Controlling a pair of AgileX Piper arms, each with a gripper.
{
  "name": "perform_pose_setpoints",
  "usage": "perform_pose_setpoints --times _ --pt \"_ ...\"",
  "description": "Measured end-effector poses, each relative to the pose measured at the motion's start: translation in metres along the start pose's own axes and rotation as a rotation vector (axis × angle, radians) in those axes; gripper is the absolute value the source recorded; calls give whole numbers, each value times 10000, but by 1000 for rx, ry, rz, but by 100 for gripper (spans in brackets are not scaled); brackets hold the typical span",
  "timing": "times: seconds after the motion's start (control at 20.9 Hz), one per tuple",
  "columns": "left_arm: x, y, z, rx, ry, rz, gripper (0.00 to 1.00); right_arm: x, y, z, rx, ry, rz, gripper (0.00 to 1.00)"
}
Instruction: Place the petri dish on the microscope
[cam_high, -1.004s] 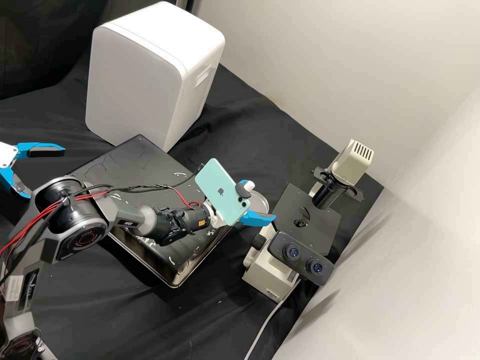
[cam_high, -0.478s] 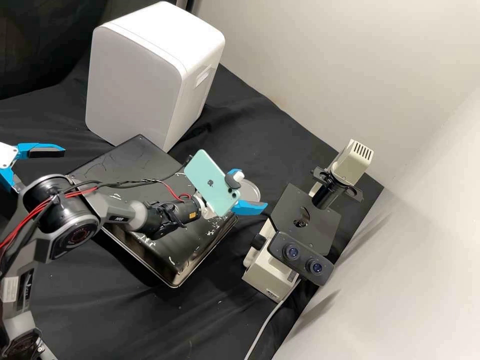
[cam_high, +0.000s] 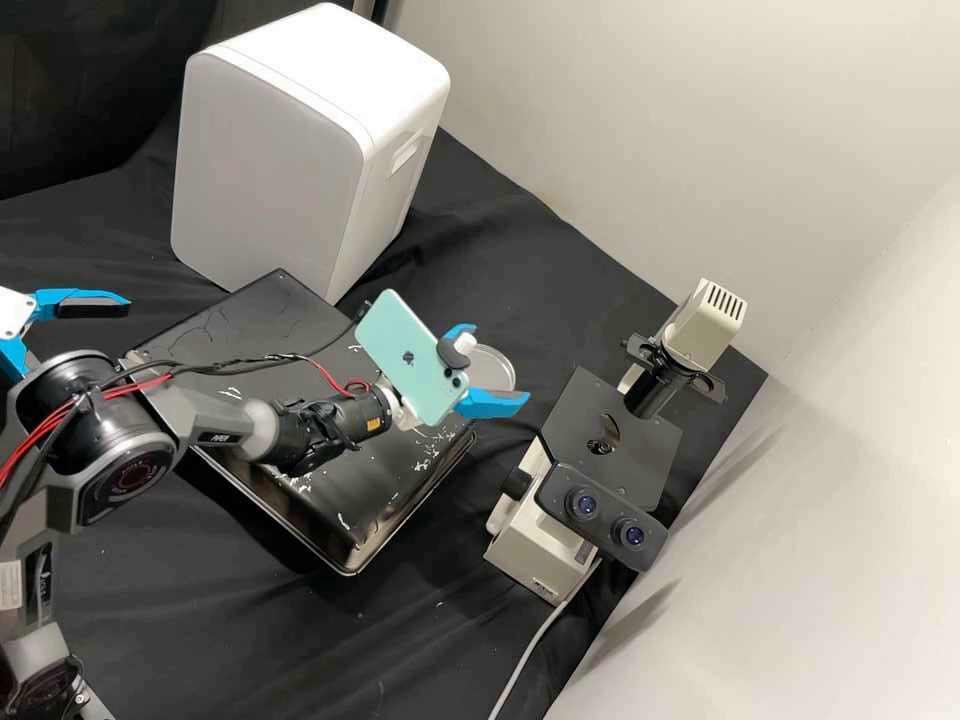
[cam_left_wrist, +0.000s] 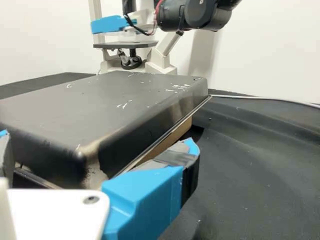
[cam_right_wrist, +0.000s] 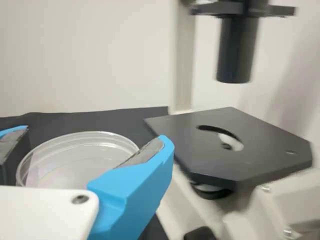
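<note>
- The microscope is set on the black-clothed desk close to the pale wall. Its flat black stage, pierced by a central opening, is topped by a dark lens tube.
- The petri dish, clear and round, is held in the air just beside the stage, on the microscope's side away from the wall. It is kept roughly level and is not touching the stage.
- The right pincer is clenched on the petri dish, with one blue finger set against each side of its rim. A mint-green phone is mounted at that wrist.
- A dark metal tray, flecked with white, is laid on the desk a little farther from the microscope, its nearest corner below the held dish.
- The left pincer is found past the tray's far corner, well apart from the microscope. Its fingers are spread and nothing is gripped.
- A white box-shaped appliance is stood farthest from the microscope, behind the tray.
</note>
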Motion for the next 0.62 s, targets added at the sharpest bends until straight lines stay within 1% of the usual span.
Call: perform_pose_setpoints --times 0.05,0.19,0.33,0.38,0.43,0.48,0.57,0.62 --pt "0 0 0 0 0 0 100 4 42 38 0 -11 12 0" --pt "1 -2 -1 -1 0 -1 100 41 234 132 3 -34 68 0" --pt "2 -3 4 0 -2 -1 100 84 436 185 -1 -41 125 0" --pt "3 -3 7 -1 -3 -1 100 103 482 188 -1 -40 139 0" --pt "4 -4 11 1 -6 -2 100 136 505 214 -1 -45 147 0" --pt "4 -4 11 1 -6 -2 100 165 505 239 -1 -50 148 0" --pt "4 -4 11 1 -6 -2 100 230 475 276 -1 -58 140 0" --pt "5 -6 11 1 -5 -3 100 258 442 303 -4 -66 130 0"
